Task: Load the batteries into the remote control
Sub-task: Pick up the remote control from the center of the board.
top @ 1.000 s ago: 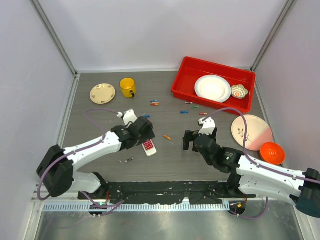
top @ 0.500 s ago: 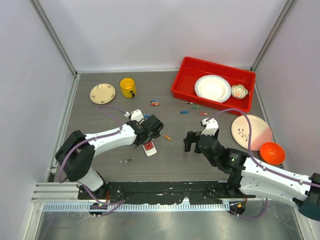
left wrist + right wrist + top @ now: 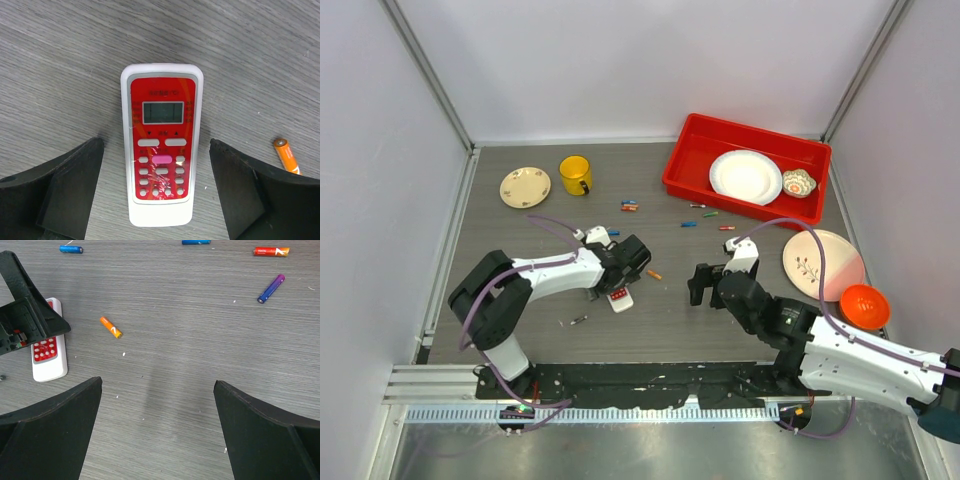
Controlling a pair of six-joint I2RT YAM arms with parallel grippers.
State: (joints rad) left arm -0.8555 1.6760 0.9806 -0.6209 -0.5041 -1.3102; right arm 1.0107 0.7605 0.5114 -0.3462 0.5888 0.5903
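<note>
So, what lies nearest the arm bases?
— Front of the grey worktop [image 3: 660, 330]: a small dark piece [image 3: 578, 320], too small to identify. Far right, an orange bowl [image 3: 864, 306] sits just beside the near rim of a pink-and-white plate [image 3: 823, 263].

And the remote [image 3: 161, 112]?
— Just left of centre, flat on the worktop, red face and buttons up. The left gripper [image 3: 156, 165] hangs directly over its button end, jaws open, one on each side. Bare worktop shows between each jaw and the white casing, so nothing is gripped.

The right gripper [image 3: 157, 390]?
— Right of centre, well apart from the remote, over bare worktop. Jaws spread wide, holding nothing.

Where are the batteries [image 3: 629, 206]?
— One orange battery [image 3: 286, 155] lies just right of the remote, between the two grippers, touching neither. Farther back, the others lie flat across mid-worktop, some in a small cluster, others singly: blue, red, green and one blue-violet.

And the rear?
— Rear left: a cream plate [image 3: 525, 187] and a yellow mug [image 3: 575, 175], side by side, apart. Rear right: a red tray [image 3: 680, 165] holding a white plate [image 3: 745, 177] and a small patterned bowl [image 3: 799, 183], the bowl at the plate's right.
</note>
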